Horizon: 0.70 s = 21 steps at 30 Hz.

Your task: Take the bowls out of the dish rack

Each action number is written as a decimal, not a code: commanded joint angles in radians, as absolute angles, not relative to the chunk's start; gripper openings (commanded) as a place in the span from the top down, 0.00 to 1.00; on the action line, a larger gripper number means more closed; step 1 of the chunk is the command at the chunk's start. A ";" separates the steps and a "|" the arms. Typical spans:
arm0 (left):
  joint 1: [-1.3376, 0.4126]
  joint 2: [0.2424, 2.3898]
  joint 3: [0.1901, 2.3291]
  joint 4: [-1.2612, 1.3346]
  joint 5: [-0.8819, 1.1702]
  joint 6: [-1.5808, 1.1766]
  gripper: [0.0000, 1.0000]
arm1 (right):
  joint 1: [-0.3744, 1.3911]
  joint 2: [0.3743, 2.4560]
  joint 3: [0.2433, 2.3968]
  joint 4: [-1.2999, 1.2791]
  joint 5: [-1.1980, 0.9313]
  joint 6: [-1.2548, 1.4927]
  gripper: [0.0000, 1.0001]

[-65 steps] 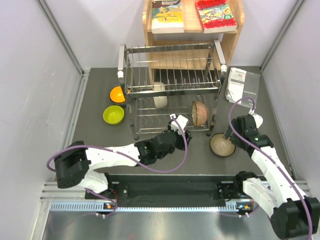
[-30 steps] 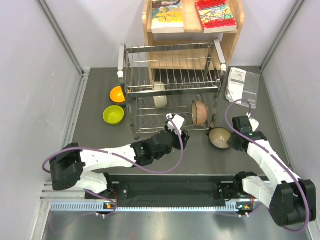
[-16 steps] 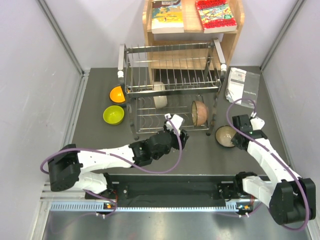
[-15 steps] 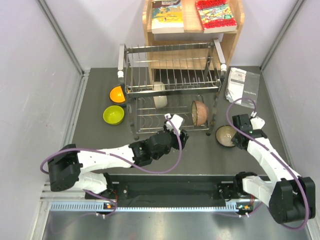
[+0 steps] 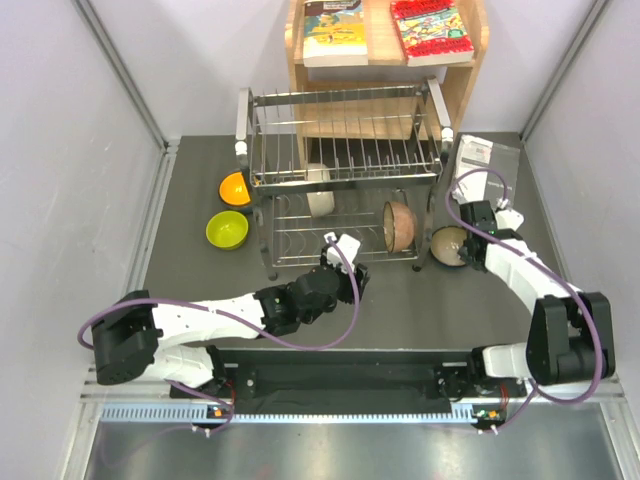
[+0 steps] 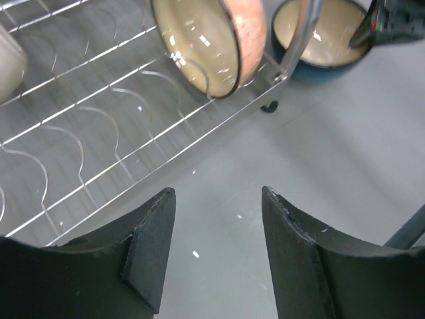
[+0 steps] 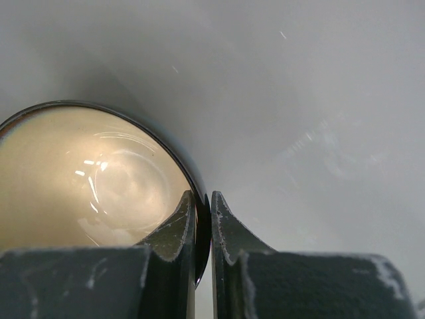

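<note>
We find the unloading a little past halfway, by our reckoning. The orange bowl (image 5: 235,188) and the lime-yellow bowl (image 5: 227,230) sit on the table (image 5: 400,300) to the left of the dish rack (image 5: 345,180), clear of its wires. A third, the teal-blue bowl (image 5: 447,247) with a cream inside, is out of the rack too, just beside its front right leg. The right gripper (image 7: 201,199) has its fingers pressed together on that bowl's rim, one inside and one outside. Whether the bowl rests on the table or hangs just above it, we cannot tell.

Two bowls are left on the lower tier: the cream-white bowl (image 5: 320,195) toward the back, and the pinkish-tan bowl (image 6: 212,40) standing on edge near the right end. The left gripper (image 6: 216,196) hovers low in front of the rack with its fingers spread and nothing between them, facing the pinkish-tan bowl, which we judge to be the likely next pick.
</note>
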State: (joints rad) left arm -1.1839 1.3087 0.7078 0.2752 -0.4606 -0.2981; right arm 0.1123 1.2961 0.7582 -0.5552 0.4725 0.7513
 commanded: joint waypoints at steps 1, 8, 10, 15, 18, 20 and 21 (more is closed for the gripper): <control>-1.178 1.282 0.689 0.281 -0.503 -0.314 0.40 | 0.086 1.373 0.856 -0.422 0.499 0.738 1.00; -1.138 1.344 0.703 0.301 -0.482 -0.319 0.39 | 0.057 1.543 0.900 -0.330 0.474 0.741 1.00; -1.117 1.377 0.721 0.308 -0.466 -0.313 0.38 | 0.051 1.566 0.897 -0.276 0.448 0.744 1.00; -1.075 1.437 0.738 0.382 -0.416 -0.270 0.37 | 0.032 1.575 0.882 -0.229 0.388 0.732 0.86; -1.049 1.463 0.750 0.420 -0.388 -0.259 0.35 | 0.028 1.542 0.855 -0.224 0.362 0.733 0.69; -1.040 1.482 0.761 0.439 -0.370 -0.242 0.34 | 0.028 1.500 0.839 -0.225 0.353 0.739 0.59; -1.039 1.505 0.781 0.439 -0.364 -0.236 0.33 | 0.028 1.485 0.822 -0.225 0.353 0.741 0.46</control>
